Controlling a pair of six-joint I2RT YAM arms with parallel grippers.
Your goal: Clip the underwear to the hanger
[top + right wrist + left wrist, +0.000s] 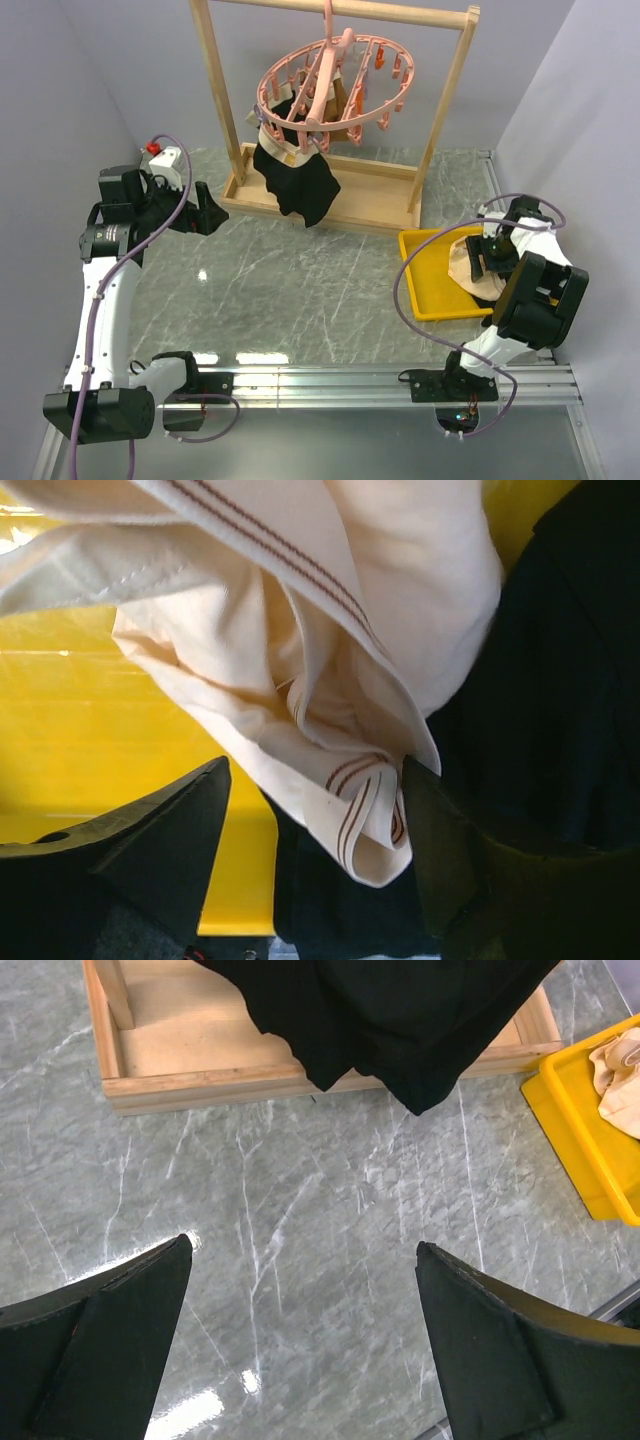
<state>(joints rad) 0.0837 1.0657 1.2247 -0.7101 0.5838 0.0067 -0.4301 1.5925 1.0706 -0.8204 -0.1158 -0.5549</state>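
Observation:
The pink ring hanger (330, 90) hangs from the wooden rack's top bar, with a black garment (295, 180) and some pale cloth clipped to it. The cream underwear (330, 680) lies bunched in the yellow tray (425, 290); it also shows in the top view (460, 268). My right gripper (318, 770) is open, low in the tray, its jaws on either side of a folded striped waistband edge. The fold touches the right finger and is clear of the left one. My left gripper (303, 1250) is open and empty above the marble table, left of the rack.
The wooden rack frame (330, 195) stands at the back centre, with a flat base tray (200, 1050). The black garment's hem (400, 1010) hangs just above it. A dark garment (540, 700) lies under the cream one in the yellow tray (580, 1130).

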